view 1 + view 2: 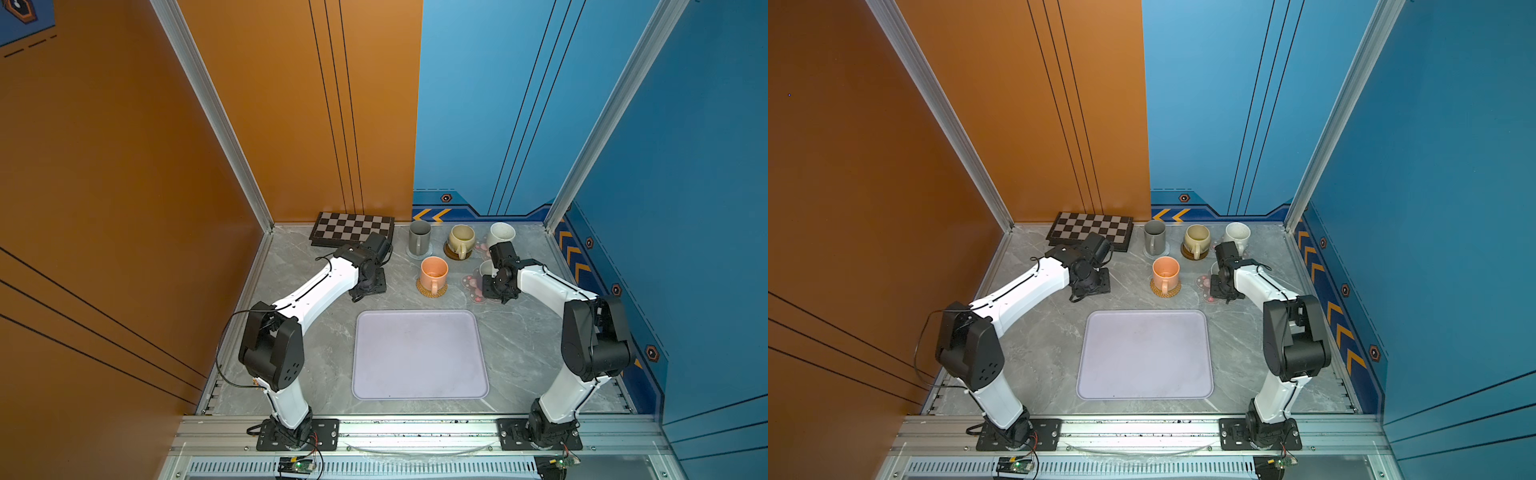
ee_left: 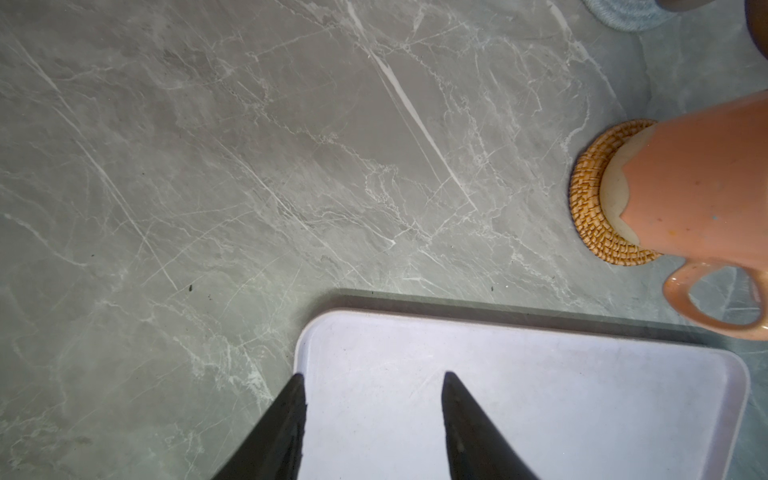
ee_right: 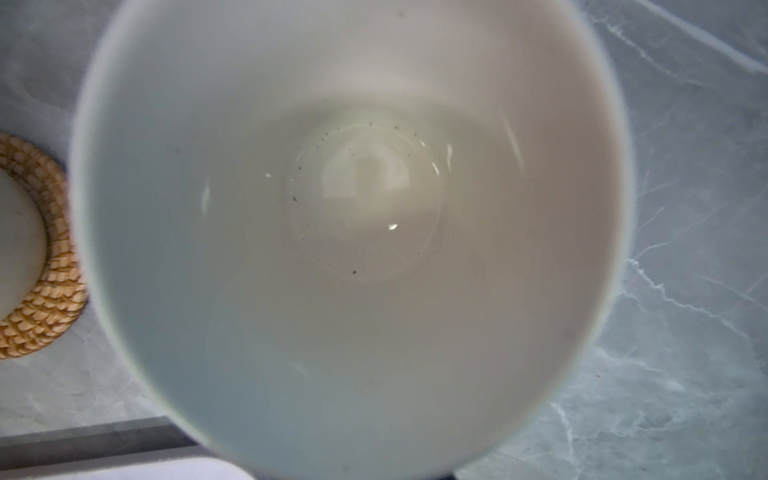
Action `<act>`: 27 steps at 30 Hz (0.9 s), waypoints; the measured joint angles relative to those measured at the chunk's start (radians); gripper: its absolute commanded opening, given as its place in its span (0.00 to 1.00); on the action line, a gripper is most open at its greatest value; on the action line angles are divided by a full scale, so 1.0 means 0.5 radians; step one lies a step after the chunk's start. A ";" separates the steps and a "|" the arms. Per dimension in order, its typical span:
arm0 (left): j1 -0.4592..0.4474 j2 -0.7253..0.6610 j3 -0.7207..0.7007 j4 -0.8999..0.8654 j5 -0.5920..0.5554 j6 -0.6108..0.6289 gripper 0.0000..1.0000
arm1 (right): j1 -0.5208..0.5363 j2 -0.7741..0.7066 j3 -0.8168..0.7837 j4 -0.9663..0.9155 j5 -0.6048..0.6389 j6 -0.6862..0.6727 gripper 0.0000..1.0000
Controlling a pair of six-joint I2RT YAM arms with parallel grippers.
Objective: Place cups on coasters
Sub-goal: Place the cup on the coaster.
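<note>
Left claw (image 2: 372,376) parted above smooth lavender tray (image 2: 582,395); right claw (image 1: 489,286) closed, seemingly gripping glossy white-lined mug (image 3: 353,208).

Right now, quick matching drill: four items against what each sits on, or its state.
1 grey mug
2 orange mug
3 beige mug
4 left gripper

A on the woven rattan coaster
B open, nothing held
C on the dark wooden disc
D on the pale-blue coaster

Pairs: 1-D, 2-A, 3-C, 4-B
</note>
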 measured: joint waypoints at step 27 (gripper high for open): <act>0.000 0.000 0.000 0.000 0.023 -0.001 0.53 | 0.025 -0.003 0.000 0.008 -0.079 0.121 0.32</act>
